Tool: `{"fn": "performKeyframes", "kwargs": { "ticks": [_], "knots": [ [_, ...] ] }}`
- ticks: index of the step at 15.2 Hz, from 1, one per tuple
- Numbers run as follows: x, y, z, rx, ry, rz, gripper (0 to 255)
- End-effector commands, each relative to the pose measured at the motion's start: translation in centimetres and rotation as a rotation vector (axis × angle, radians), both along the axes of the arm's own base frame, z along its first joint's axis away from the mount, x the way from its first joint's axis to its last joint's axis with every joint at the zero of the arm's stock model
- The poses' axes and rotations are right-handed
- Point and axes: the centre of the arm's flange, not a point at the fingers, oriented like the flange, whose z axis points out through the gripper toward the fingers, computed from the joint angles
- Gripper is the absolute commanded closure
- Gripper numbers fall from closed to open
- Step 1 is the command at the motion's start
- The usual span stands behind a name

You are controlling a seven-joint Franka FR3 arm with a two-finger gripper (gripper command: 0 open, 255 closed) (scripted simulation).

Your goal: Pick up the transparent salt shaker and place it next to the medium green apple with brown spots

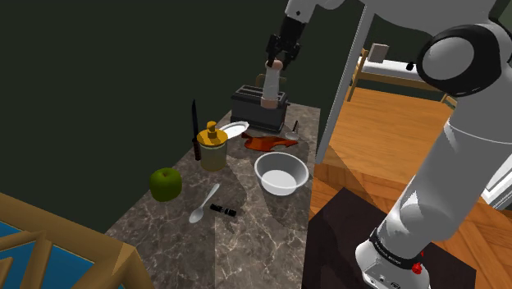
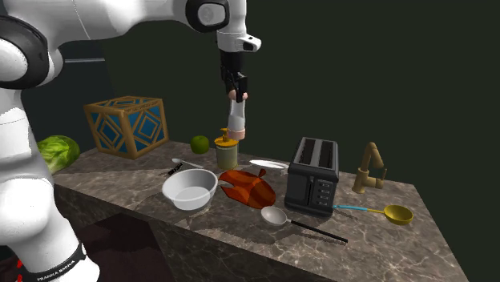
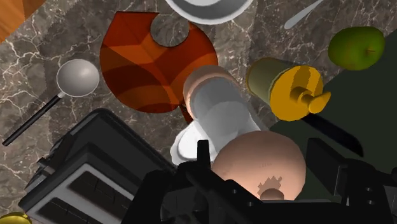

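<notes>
Salt shaker (image 2: 237, 122) aloft; lettuce (image 2: 58, 152) near crate (image 2: 127, 124)

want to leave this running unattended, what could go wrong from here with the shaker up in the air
1. The gripper clasps the salt shaker only at its pinkish cap, its body hanging free high above the counter; a slip could drop it hard.
2. The pump bottle and upright black knife stand between it and the green apple; a low carry might knock them.
</notes>
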Motion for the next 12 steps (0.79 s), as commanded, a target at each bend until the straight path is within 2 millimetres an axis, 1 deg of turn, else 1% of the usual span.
{"fn": "performKeyframes", "kwargs": {
  "ticks": [1, 12],
  "knots": [
    [-0.2, 3.0, -0.4, 0.0, 0.0, -0.002, 255],
    [-0.8, 17.5, -0.3, 0.0, 0.0, -0.002, 255]
  ]
}}
